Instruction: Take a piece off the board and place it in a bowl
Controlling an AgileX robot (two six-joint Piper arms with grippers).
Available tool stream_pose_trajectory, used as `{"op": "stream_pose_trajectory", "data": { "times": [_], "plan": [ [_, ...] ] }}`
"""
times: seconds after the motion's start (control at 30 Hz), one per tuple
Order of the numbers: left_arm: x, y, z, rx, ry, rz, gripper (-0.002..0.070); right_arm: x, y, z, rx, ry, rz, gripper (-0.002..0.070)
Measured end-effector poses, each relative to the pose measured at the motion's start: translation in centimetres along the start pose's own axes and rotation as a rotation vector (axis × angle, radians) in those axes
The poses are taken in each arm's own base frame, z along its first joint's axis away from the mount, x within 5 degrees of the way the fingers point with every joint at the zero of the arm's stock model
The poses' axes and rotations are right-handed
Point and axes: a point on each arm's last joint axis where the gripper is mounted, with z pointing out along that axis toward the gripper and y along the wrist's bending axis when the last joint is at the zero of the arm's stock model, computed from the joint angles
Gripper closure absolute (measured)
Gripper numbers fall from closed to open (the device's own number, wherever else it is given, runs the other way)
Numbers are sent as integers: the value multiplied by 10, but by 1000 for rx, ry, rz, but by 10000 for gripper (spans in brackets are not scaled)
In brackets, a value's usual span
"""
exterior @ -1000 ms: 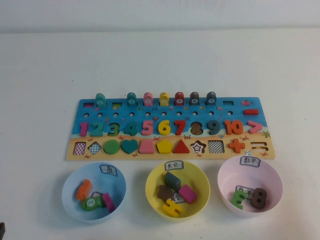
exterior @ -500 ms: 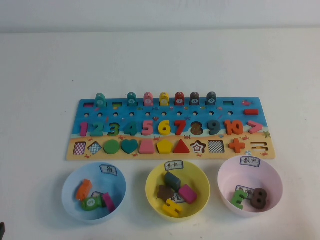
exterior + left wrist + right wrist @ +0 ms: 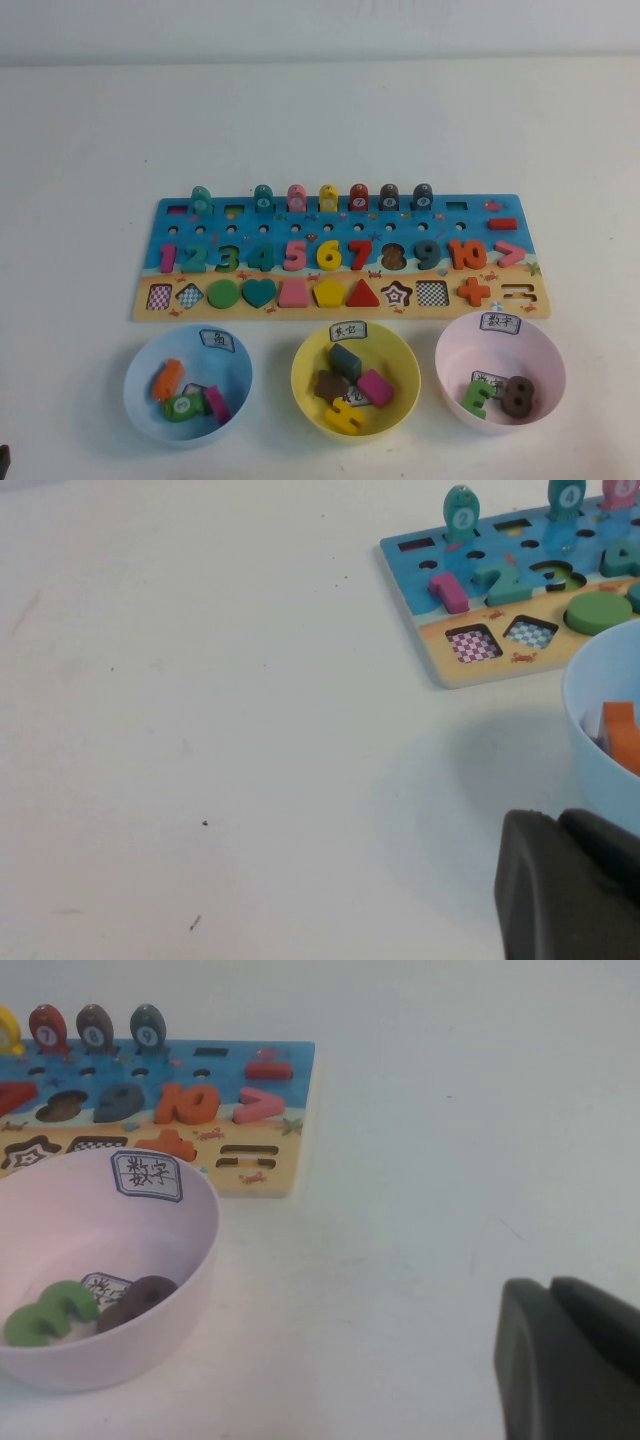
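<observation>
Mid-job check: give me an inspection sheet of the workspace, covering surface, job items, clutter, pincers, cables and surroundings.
Surface: white table, a few dark specks.
Job's things: brown star piece lies in the yellow bowl; the board has an open star slot.
Clutter: blue bowl and pink bowl, each holding pieces.
Pincers: left pincer beside the blue bowl, right pincer beside the pink bowl; both off the board.
Cables: nothing seen.
Surroundings: pale wall.

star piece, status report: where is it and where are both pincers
Star piece lies in yellow bowl; its board slot empty. Left pincer parked by blue bowl; right pincer parked near pink bowl. Nothing blocking.
</observation>
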Motion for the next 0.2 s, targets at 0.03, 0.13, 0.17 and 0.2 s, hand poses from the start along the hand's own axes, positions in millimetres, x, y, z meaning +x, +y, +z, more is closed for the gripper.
{"op": "stream_pose_trajectory", "data": {
  "times": [0.03,0.13,0.17,0.2],
  "plan": [
    [0,0,0,0,0,0,679,0,0,0,0,0,0,694],
    [0,0,0,0,0,0,679,0,0,0,0,2,0,694],
    [0,0,0,0,0,0,679,0,0,0,0,2,0,694],
    [0,0,0,0,0,0,679,0,0,0,0,3,0,694]
  ]
}}
